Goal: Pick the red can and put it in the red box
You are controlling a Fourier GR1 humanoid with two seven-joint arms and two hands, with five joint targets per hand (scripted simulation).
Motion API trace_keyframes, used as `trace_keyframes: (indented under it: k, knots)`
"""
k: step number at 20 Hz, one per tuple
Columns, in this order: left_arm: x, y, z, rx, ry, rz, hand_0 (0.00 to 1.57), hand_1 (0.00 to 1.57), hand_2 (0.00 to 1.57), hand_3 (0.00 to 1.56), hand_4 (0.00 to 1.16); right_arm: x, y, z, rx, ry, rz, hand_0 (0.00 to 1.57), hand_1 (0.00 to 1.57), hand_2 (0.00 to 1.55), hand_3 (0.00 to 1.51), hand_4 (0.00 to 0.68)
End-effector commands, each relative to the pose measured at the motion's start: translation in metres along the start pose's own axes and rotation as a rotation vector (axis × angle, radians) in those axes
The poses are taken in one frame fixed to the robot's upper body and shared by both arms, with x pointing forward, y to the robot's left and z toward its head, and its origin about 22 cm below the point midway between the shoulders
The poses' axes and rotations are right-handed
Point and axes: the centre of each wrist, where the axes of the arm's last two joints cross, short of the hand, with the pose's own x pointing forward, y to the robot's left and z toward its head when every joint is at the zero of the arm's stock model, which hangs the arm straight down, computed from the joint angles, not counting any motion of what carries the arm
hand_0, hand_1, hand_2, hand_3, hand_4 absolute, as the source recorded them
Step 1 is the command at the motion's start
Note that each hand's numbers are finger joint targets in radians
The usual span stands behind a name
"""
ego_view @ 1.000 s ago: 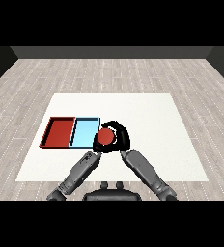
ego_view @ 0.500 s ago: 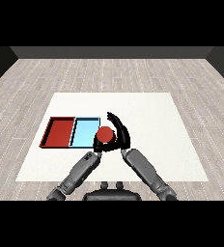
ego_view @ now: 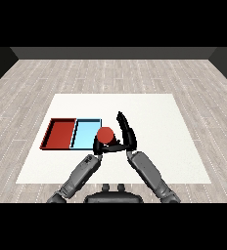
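Note:
The red can [ego_view: 105,134] stands upright at the near right corner of the light blue tray [ego_view: 84,133]. My right hand [ego_view: 126,135] is open to the right of the can. Its fingers [ego_view: 121,121] stick straight up and away from me, and its thumb reaches along the can's near side. My left hand [ego_view: 97,148] lies just below and left of the can, mostly hidden by it. The red tray [ego_view: 60,133] sits left of the blue tray, apart from the can and both hands.
Both trays lie side by side on the left half of the white table [ego_view: 154,117]. My two forearms angle inward but stay apart. Grey wood floor surrounds the table.
The right hand's fingers, curled over the can a second ago, have straightened upward. The can has shifted slightly left and away, toward the blue tray.

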Motion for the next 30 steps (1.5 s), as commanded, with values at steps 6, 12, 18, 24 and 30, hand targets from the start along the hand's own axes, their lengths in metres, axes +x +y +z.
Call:
trace_keyframes:
  k: [6, 12, 18, 24, 30]
  knots:
    - [0.019, 0.024, -0.013, 0.043, -0.035, -0.024, 1.57, 1.57, 1.56, 1.47, 1.13, 0.025, -0.037, 0.03, -0.04, -0.056, -0.034, 0.0, 0.0, 0.0, 0.0, 0.0]
    - [0.023, 0.055, -0.04, 0.096, -0.066, -0.058, 1.57, 1.57, 1.57, 1.48, 1.13, 0.052, -0.076, 0.047, -0.096, -0.081, -0.058, 0.0, 0.0, 0.0, 0.0, 0.0]
    - [0.05, 0.124, -0.074, 0.201, -0.059, -0.175, 1.57, 1.57, 1.57, 1.48, 1.14, 0.045, -0.124, 0.067, -0.128, -0.041, -0.007, 0.0, 0.0, 0.0, 0.0, 0.0]
    - [0.056, 0.182, -0.072, 0.234, -0.014, -0.381, 1.57, 1.57, 1.57, 1.49, 1.12, 0.027, -0.138, 0.081, -0.209, 0.013, 0.036, 0.0, 0.0, 0.0, 0.0, 0.0]
    - [0.034, 0.255, -0.074, 0.32, 0.227, -0.613, 1.57, 1.57, 1.55, 1.5, 1.11, 0.017, -0.151, 0.081, -0.231, 0.035, -0.018, 0.0, 0.0, 0.0, 0.0, 0.0]
